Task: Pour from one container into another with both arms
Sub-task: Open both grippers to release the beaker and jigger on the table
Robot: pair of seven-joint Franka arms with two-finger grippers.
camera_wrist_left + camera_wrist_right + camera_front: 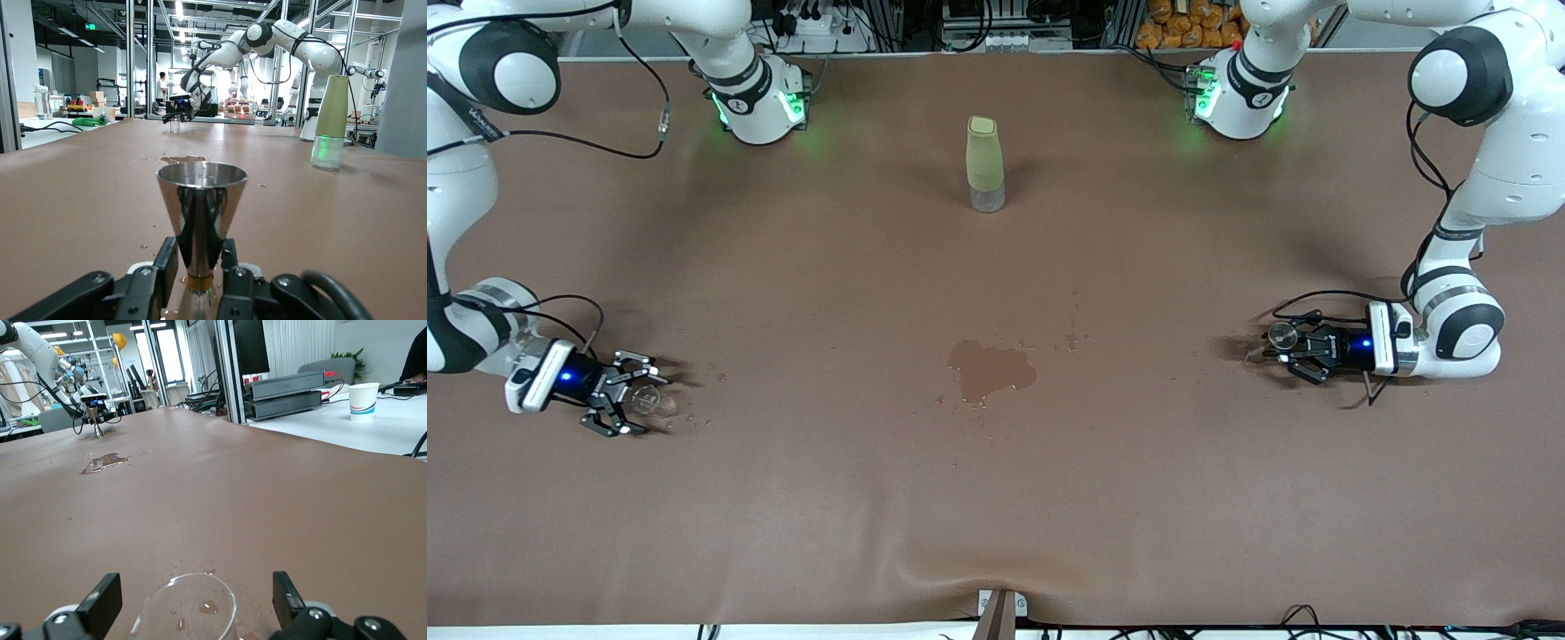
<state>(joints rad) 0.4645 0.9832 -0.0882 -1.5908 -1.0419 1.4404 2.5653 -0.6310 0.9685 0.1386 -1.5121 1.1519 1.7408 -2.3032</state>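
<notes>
Resting low on the brown table (996, 498) at the right arm's end, right gripper (633, 397), fingers (100, 603) spread wide with clear gaps on both sides of the tiny clear glass cup (649, 402), gripping nothing. Cup upright on the table between those fingers, rim round and a few droplets clinging inside (187, 610), small wet specks on the cloth just beside it. Lying low at the left arm's end of the table, left gripper (1282, 348), fingers (157, 277) drawn in close at the narrow waist of the steel jigger (201, 213); from the left wrist view, pads right against the waist or a hair off it, cannot tell which, so a firm hold cannot be confirmed. Jigger upright, wide round rim on top, foot hidden between the fingers; seen in the front view as a small shiny ring (1283, 334) at the gripper's tip. Cup and jigger well apart, one at each end of the table. Between them, near the table's middle, a puddle (991, 370) of spilled liquid with scattered drops around it. Farther from the front camera than the puddle, a tall pale-green bottle (985, 164) with a clear base, standing upright and alone.
</notes>
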